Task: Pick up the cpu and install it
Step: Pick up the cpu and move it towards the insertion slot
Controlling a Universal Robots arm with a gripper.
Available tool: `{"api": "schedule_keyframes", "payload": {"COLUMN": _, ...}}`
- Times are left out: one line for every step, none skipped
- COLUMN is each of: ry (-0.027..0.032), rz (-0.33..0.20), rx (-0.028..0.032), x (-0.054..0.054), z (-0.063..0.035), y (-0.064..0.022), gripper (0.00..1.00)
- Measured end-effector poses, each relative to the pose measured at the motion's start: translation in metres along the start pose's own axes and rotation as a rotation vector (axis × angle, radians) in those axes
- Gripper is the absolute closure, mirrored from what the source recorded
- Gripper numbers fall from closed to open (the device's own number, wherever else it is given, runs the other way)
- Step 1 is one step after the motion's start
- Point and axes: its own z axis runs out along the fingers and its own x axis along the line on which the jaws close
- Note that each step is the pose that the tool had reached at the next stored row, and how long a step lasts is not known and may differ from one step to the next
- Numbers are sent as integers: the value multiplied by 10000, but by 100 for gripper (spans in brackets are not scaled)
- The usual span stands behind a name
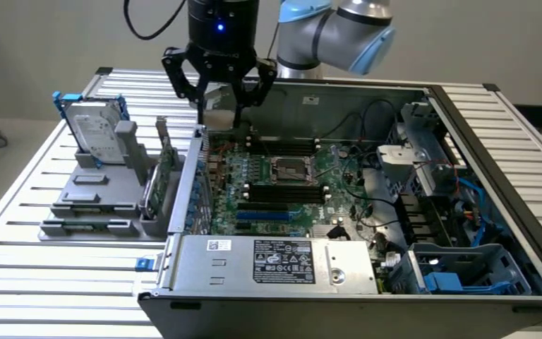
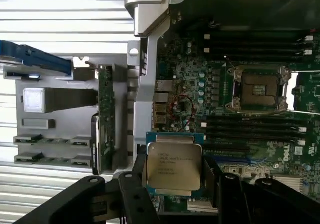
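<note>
Within the black claw, the flat square cpu gleams silver-grey.

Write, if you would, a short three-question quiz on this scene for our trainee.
1. True or false: the gripper holds the chip.
2. Fill in: the socket is ___ (empty or filled).
3. The hard drive stands: A) in the gripper; B) on the grey rack beside the computer case; C) on the floor.
Key: 1 true; 2 empty; 3 B.
</note>
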Motion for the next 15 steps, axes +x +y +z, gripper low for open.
{"api": "schedule_keyframes", "payload": {"ry": 0, "rz": -1, "rx": 0, "x": -45, "z": -3, "y": -1, "gripper": 46}}
{"api": "schedule_keyframes", "payload": {"ry": 0, "rz": -1, "rx": 0, "x": -90, "z": -6, "y": -2, "gripper": 46}}
{"api": "schedule_keyframes", "payload": {"ry": 0, "rz": 1, "rx": -1, "x": -134, "z": -10, "y": -2, "gripper": 46}}
{"api": "schedule_keyframes", "payload": {"ry": 0, "rz": -1, "rx": 0, "x": -184, "z": -12, "y": -3, "gripper": 46}}
{"api": "schedule_keyframes", "payload": {"ry": 0, "rz": -1, "rx": 1, "x": -229, "z": -13, "y": -5, "gripper": 46}}
{"api": "schedule_keyframes", "payload": {"ry": 0, "rz": 0, "rx": 0, "x": -274, "z": -11, "y": -5, "gripper": 46}}
{"api": "schedule_keyframes", "payload": {"ry": 0, "rz": -1, "rx": -1, "x": -319, "z": -6, "y": -6, "gripper": 46}}
{"api": "schedule_keyframes", "payload": {"ry": 0, "rz": -1, "rx": 2, "x": -366, "z": 4, "y": -7, "gripper": 46}}
{"api": "schedule_keyframes", "payload": {"ry": 0, "rz": 0, "rx": 3, "x": -412, "z": 17, "y": -9, "gripper": 46}}
{"api": "schedule_keyframes", "payload": {"ry": 0, "rz": 0, "rx": 6, "x": -459, "z": 30, "y": -10, "gripper": 46}}
{"api": "schedule_keyframes", "payload": {"ry": 0, "rz": -1, "rx": 8, "x": -507, "z": 43, "y": -11, "gripper": 46}}
{"api": "schedule_keyframes", "payload": {"ry": 0, "rz": 0, "rx": 9, "x": -553, "z": 57, "y": -12, "gripper": 46}}
{"api": "schedule_keyframes", "payload": {"ry": 0, "rz": 1, "rx": 11, "x": -602, "z": 71, "y": -13, "gripper": 46}}
{"api": "schedule_keyframes", "payload": {"ry": 0, "rz": -1, "rx": 11, "x": -649, "z": 84, "y": -14, "gripper": 46}}
{"api": "schedule_keyframes", "payload": {"ry": 0, "rz": 1, "rx": 11, "x": -695, "z": 98, "y": -14, "gripper": 46}}
